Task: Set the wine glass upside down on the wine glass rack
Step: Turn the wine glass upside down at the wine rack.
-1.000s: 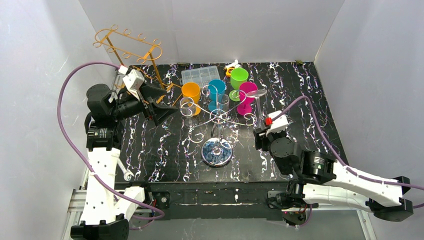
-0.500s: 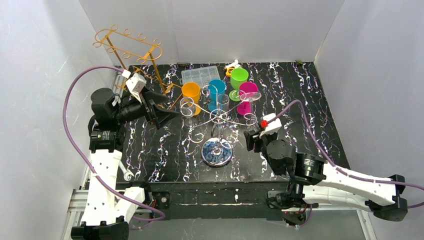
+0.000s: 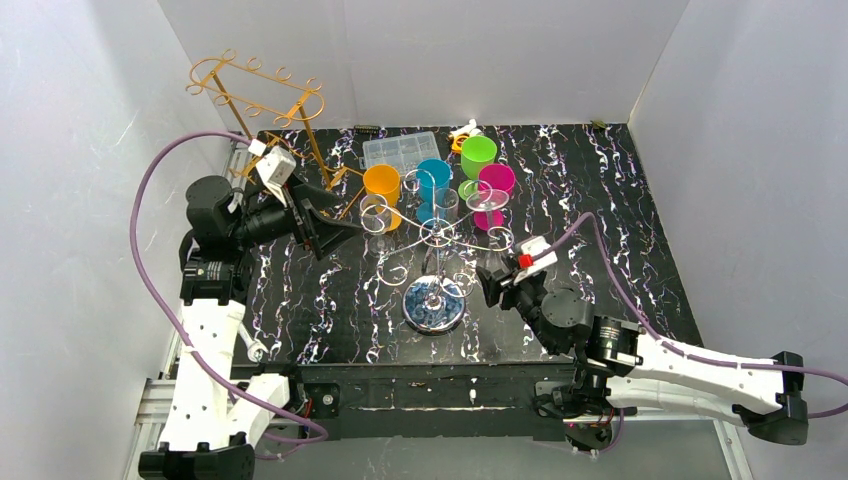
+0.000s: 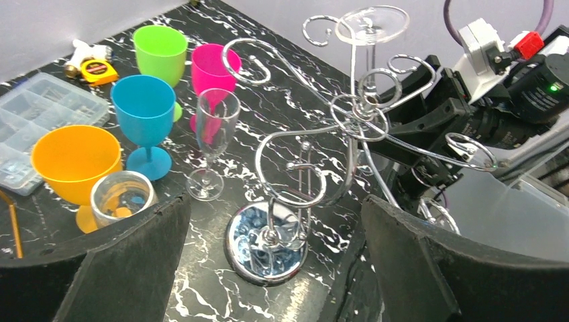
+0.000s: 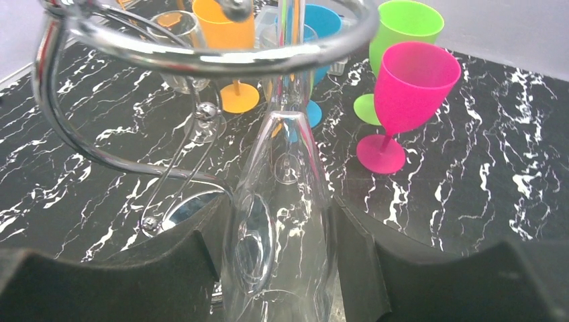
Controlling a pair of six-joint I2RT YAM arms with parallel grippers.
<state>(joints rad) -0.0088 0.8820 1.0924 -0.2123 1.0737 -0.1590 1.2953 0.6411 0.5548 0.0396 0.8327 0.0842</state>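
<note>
Nearest the front edge, the right arm lies low, reaching from the right corner leftward, its wrist turned up toward the rack. The right claw [image 5: 278, 268] grips the bowl of the clear wine glass [image 5: 282, 201] between its two black pads. The glass is upside down, bowl low and stem pointing up. A chrome loop of the wine glass rack [image 5: 201, 62] curves across in front of the stem just above the bowl. From the left wrist, the glass's round foot sits above the rack's curled arms.

The rack's round mirrored base stands on the black marbled worktop [image 3: 620, 200], just left of the right claw.

The left arm rises from its base at the left edge, elbow bent, forearm level and aimed right. The left claw [image 3: 340, 212] hangs wide open and empty, well apart from the rack.

Beyond the rack stand a clear flute [image 4: 216, 127], a short clear stemmed glass, an orange cup [image 3: 381, 183], a blue goblet [image 3: 433, 175], a pink goblet [image 3: 496, 183] and a green goblet [image 3: 478, 155]. Behind them lie a clear compartment box [image 3: 400, 150] and, at the far left corner, a gold wire rack [image 3: 262, 95].
</note>
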